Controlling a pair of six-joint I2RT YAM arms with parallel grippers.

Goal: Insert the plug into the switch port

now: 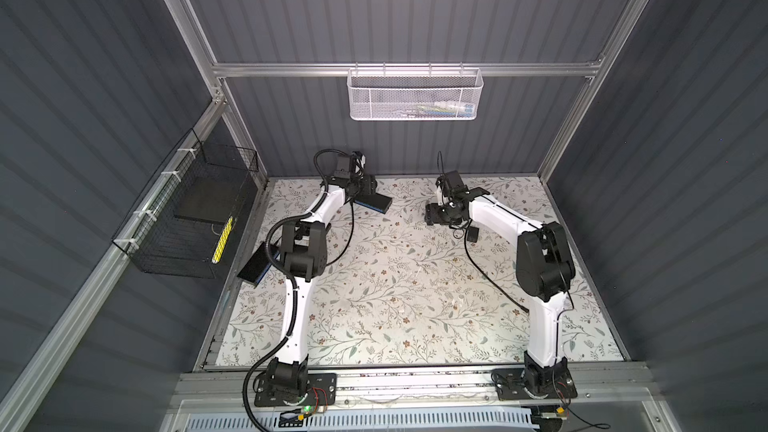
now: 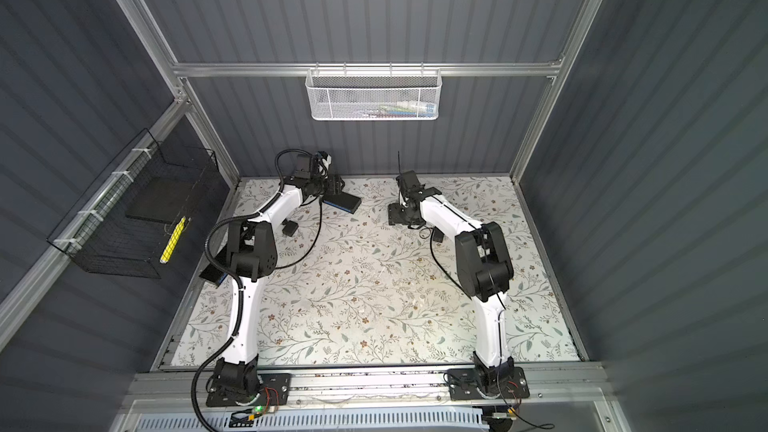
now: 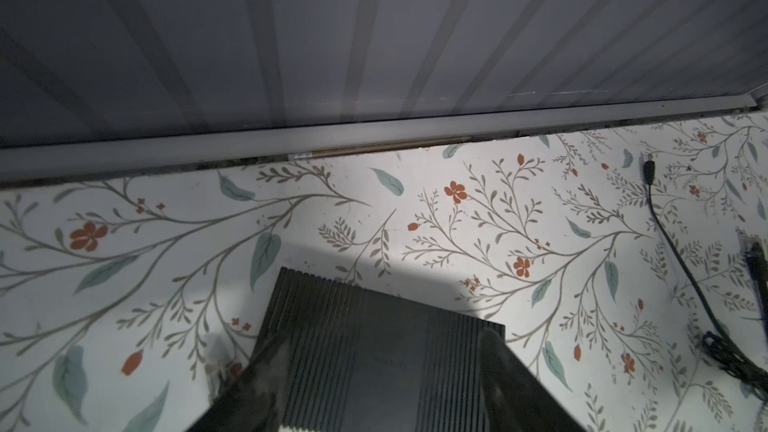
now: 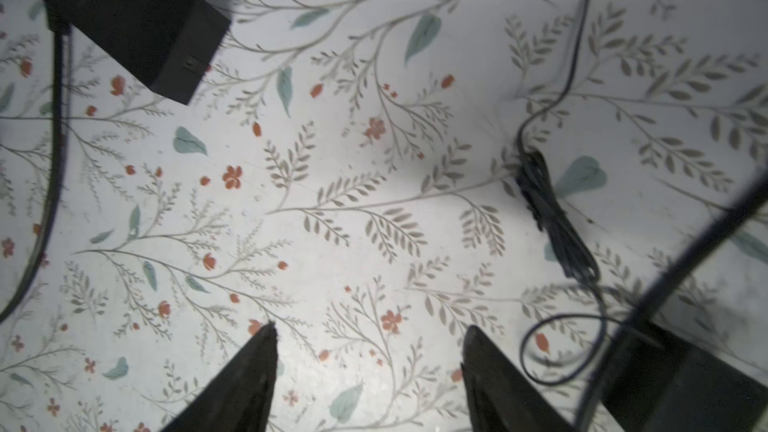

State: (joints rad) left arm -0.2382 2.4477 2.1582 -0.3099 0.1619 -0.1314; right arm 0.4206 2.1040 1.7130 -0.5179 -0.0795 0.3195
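Observation:
The switch (image 1: 374, 203) (image 2: 343, 201), a flat black box with a blue side face, lies near the back wall; its port does not show. My left gripper (image 3: 378, 340) (image 1: 361, 184) stands open just over its ribbed top (image 3: 374, 317), one finger (image 3: 498, 367) by each edge. The plug (image 3: 648, 170), a small black barrel on a thin cable, lies on the mat beside the switch. My right gripper (image 4: 370, 326) (image 1: 432, 214) is open over bare mat, with nothing between its fingers. The cable's tied bundle (image 4: 552, 218) lies close to it.
A black power adapter (image 4: 133, 18) (image 1: 472, 234) lies by the right arm. Another adapter (image 2: 289, 227) sits near the left arm. A second flat black box (image 1: 255, 263) lies under the left elbow. The back wall rail (image 3: 374, 137) runs close behind the switch.

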